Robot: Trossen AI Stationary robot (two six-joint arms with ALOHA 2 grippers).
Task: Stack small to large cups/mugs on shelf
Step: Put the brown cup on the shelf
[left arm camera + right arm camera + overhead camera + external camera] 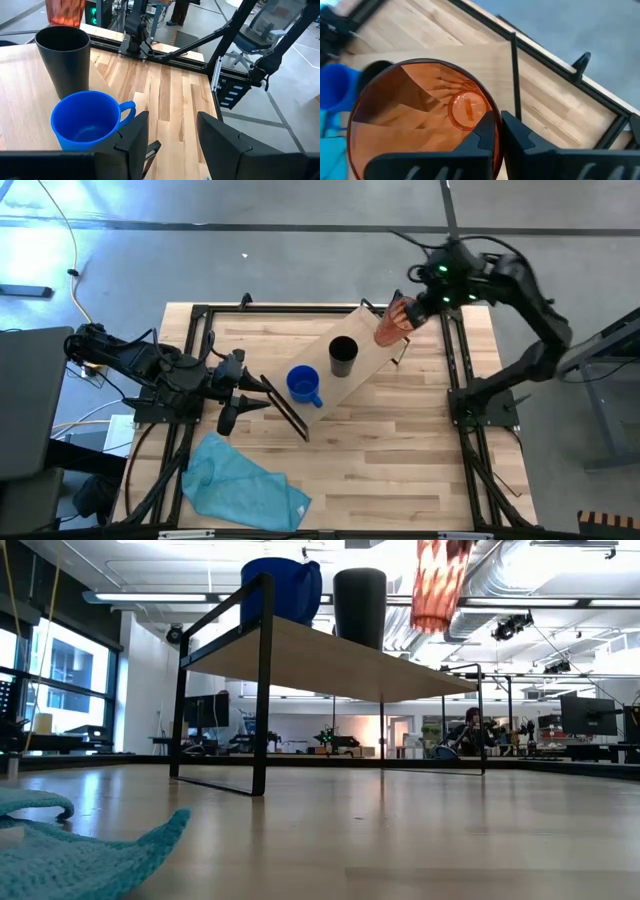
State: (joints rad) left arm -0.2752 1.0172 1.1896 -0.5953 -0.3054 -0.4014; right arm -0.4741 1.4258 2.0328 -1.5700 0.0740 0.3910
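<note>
The shelf (365, 360) lies slantwise on the table, a light-wood board on black frames. On it stand the blue mug (304, 385), nearer its left end, and the black cup (342, 355) at its middle. My right gripper (412, 310) is shut on the orange ribbed tumbler (392, 327) over the shelf's far right end. In the low view the tumbler (438, 585) hangs above the board (330, 658). My left gripper (172, 135) is open and empty at the shelf's left end, just short of the mug (85, 120). My right gripper holds the tumbler by its rim (496, 120), with one finger inside the tumbler and one outside. The fingers come from above, pointing down. The tumbler hangs below them, open end up and nearly upright, clear of the shelf.
A teal cloth (245, 480) lies crumpled at the table's near left. Black frame rails (455, 370) run along the table's edges. Bare tabletop (400, 460) lies in front of the shelf.
</note>
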